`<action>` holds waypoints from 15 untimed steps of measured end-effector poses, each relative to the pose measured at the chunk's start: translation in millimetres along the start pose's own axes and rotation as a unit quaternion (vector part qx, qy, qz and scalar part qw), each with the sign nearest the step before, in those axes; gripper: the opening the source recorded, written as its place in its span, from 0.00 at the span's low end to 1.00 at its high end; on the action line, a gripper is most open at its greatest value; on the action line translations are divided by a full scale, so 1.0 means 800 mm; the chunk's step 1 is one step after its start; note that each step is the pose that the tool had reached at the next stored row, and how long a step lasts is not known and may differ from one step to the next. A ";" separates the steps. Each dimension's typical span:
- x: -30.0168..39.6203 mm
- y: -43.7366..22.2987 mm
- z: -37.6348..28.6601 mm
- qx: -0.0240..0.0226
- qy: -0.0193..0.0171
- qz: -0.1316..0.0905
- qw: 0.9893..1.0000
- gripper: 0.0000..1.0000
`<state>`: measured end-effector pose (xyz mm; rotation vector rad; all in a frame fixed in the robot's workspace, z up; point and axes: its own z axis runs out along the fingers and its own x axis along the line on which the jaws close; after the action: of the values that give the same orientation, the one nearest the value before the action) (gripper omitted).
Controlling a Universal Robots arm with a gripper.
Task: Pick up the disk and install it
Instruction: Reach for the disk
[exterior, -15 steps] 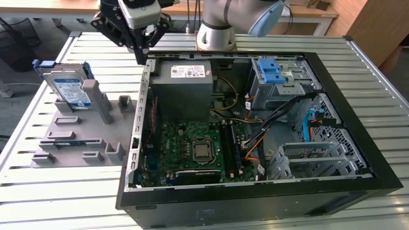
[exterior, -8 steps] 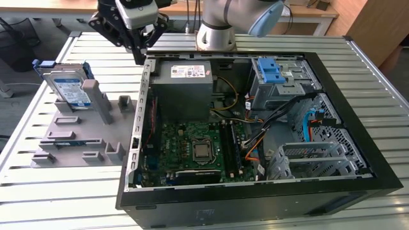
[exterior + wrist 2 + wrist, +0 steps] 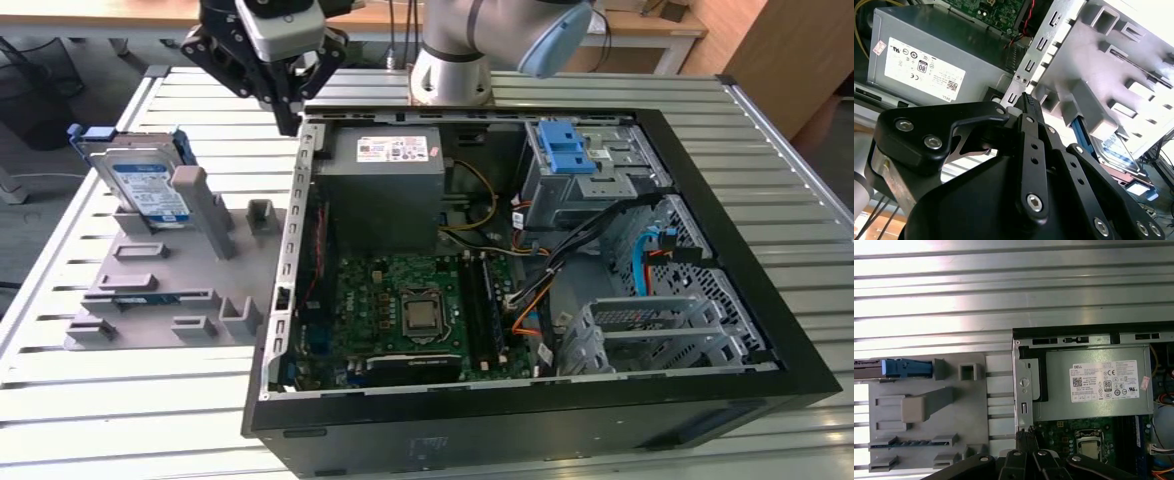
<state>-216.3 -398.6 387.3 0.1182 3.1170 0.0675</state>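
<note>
Disk is propped near-upright in the fixture, off the case on the exterior view's left and apart from its wall. It is a flat silver rectangle, with a white-and-blue label faced outward and a blue plastic carrier framed round the edges. The fixture is matte grey moulded plastic, blocky, cut with slots and posts. The case is black metal and open-topped. Seated inside it are a boxy grey power supply, a green board and a metal cage with a blue latch. The table under the case is ribbed bright aluminium. The gripper, black and linked, is held over the case's fixture-side wall, fingers pressed together, nothing gripped.
</note>
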 end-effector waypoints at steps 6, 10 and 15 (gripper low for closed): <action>0.0025 -0.0002 0.0003 0.000 0.000 0.000 1.000 0.11; 0.0045 -0.0004 0.0005 0.000 0.000 0.000 1.000 0.11; 0.0070 -0.0005 0.0007 0.000 0.000 0.000 1.000 0.11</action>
<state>-221.9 -398.6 386.6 0.1184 3.1178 0.0675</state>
